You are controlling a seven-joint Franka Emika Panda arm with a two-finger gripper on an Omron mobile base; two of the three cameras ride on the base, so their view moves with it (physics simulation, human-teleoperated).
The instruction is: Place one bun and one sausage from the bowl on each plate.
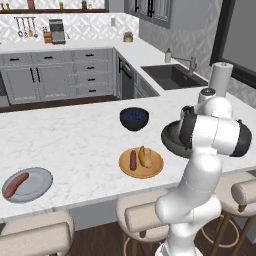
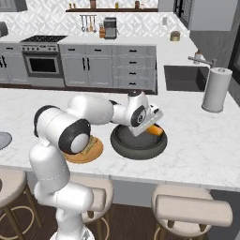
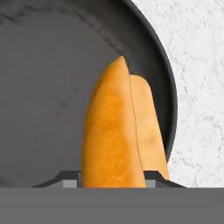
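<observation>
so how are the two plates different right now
The orange plate is tan like wood and carries a bun beside a sausage. The grey plate is light grey with a raised rim and carries just a sausage. The orange plate lies nearer the dark bowl. Both are flat, round and similar in size.

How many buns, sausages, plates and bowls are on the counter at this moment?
Buns: 2, one on the orange plate, one in the dark bowl
Sausages: 2
Plates: 2, orange and grey
Bowls: 2, dark grey and navy
Total: 8
</observation>
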